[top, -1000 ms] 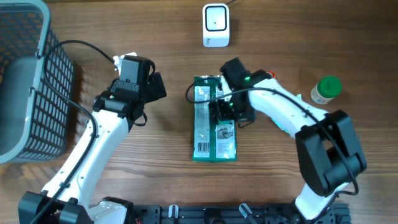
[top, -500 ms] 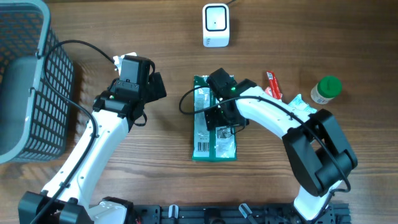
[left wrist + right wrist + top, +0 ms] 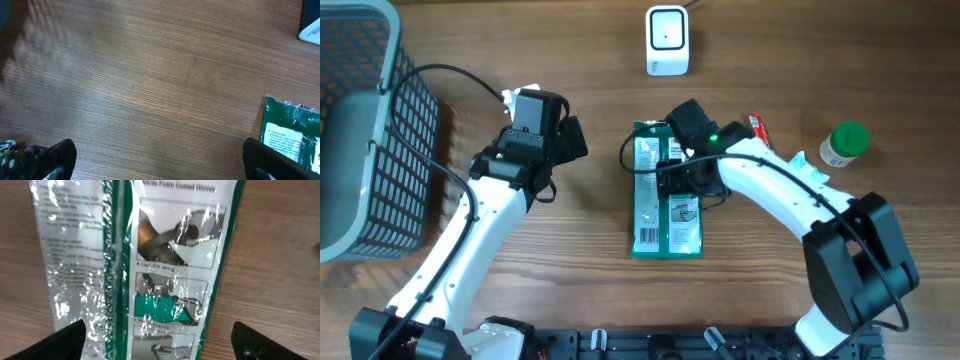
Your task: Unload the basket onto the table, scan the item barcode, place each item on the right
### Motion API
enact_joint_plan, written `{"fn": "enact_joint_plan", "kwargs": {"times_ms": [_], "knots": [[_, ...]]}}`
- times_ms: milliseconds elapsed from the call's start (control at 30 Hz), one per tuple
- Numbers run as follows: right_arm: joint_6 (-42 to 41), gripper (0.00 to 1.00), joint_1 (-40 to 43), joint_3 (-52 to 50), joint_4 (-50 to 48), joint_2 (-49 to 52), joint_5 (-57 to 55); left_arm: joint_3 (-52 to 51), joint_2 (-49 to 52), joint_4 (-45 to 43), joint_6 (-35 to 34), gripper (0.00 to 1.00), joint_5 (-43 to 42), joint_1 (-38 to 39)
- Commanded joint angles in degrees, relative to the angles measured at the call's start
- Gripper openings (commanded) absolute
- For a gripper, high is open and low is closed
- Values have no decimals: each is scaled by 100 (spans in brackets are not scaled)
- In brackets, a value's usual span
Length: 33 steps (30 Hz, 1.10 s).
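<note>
The wooden surface carries a grey mesh basket at its left edge. The green-and-clear package lies flat in the middle, below the white scanner. The right tool hangs over the package's upper half with its fingers spread wide, gripping nothing. The left tool hovers above bare wood left of the package, also spread wide. A green-capped bottle stands at the right, a small red packet near it.
</note>
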<state>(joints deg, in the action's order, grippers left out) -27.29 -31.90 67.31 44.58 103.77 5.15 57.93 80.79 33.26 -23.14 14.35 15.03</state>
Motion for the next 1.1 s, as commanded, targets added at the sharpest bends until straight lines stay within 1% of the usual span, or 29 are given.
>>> {"fn": "enact_joint_plan", "kwargs": {"times_ms": [0, 100, 200, 233, 300, 333, 367, 400, 433, 567, 600, 633, 667, 767, 900, 967, 1000, 1033, 1067], "knots": [[-437, 92, -157, -411, -304, 146, -264, 42, 4, -2, 61, 100, 116, -31], [-490, 90, -223, -728, -785, 313, -267, 42, 4, -2, 61, 100, 116, -31], [-592, 84, -223, -951, -1180, 452, -258, 42, 4, -2, 61, 100, 116, -31], [-595, 80, -221, -968, -1241, 470, -258, 42, 4, -2, 61, 100, 116, -31], [-590, 61, -221, -964, -1320, 476, -210, 42, 4, -2, 61, 100, 116, -31], [-588, 48, -221, -951, -1318, 461, -212, 42, 4, -2, 61, 100, 116, -31], [-590, 26, -221, -929, -1294, 455, -214, 42, 4, -2, 61, 100, 116, -31], [-588, 12, -201, -905, -1257, 420, -208, 42, 4, -2, 61, 100, 116, -31], [-573, 4, -157, -874, -1217, 354, -168, 42, 4, -2, 61, 100, 116, -31], [-289, 4, 227, -778, -1220, -131, 382, 42, 4, -2, 61, 100, 116, -31], [-243, 6, 356, -772, -1217, -286, 514, 42, 4, -2, 61, 100, 116, -31], [-111, 12, 505, -772, -1196, -466, 638, 42, 4, -2, 61, 100, 116, -31], [-87, 12, 586, -772, -1154, -579, 656, 42, 4, -2, 61, 100, 116, -31], [-94, 12, 634, -774, -1078, -730, 555, 42, 4, -2, 61, 100, 116, -31], [-142, 15, 505, -780, -929, -658, -24, 42, 4, -2, 61, 100, 116, -31], [-251, 14, 496, -796, -833, -621, -157, 42, 4, -2, 61, 100, 116, -31], [-286, 16, 496, -820, -831, -621, -195, 42, 4, -2, 61, 100, 116, -31], [-291, 24, 496, -879, -857, -621, -223, 42, 4, -2, 61, 100, 116, -31], [-289, 41, 496, -916, -883, -621, -223, 42, 4, -2, 61, 100, 116, -31]]}}
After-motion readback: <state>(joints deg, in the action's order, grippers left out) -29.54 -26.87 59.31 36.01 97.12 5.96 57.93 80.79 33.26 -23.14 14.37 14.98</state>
